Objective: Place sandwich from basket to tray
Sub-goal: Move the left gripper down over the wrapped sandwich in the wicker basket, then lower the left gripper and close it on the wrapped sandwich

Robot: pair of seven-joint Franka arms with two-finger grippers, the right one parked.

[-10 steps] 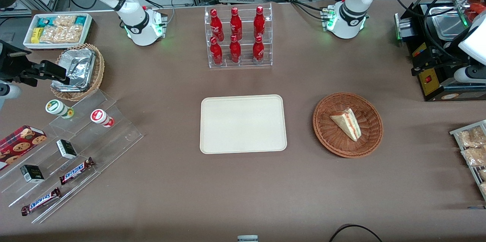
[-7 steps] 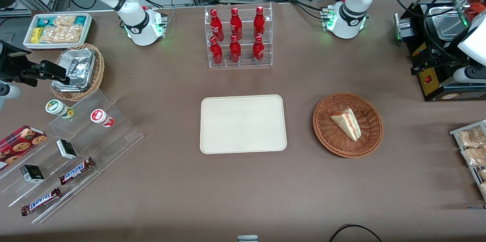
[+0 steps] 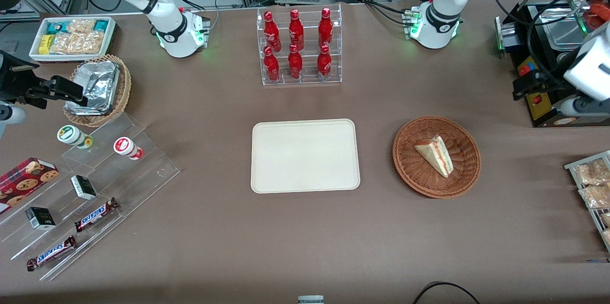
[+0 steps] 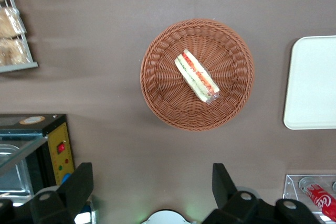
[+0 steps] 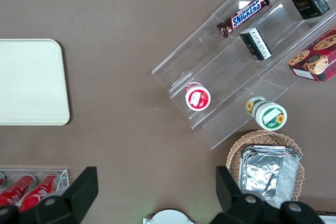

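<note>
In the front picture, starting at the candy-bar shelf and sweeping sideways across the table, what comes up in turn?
Shelf → tray → basket holding the sandwich → open hand, hovering farther from the camera than the basket, at the working arm's end.

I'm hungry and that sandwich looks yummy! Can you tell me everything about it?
The sandwich is a triangular wedge of pale white bread with red and green filling along its edge, in clear wrap. It lies alone in the round brown wicker basket, beside the cream tray. Nothing grips it: the left end effector hangs open high above the table, away from the basket.
</note>
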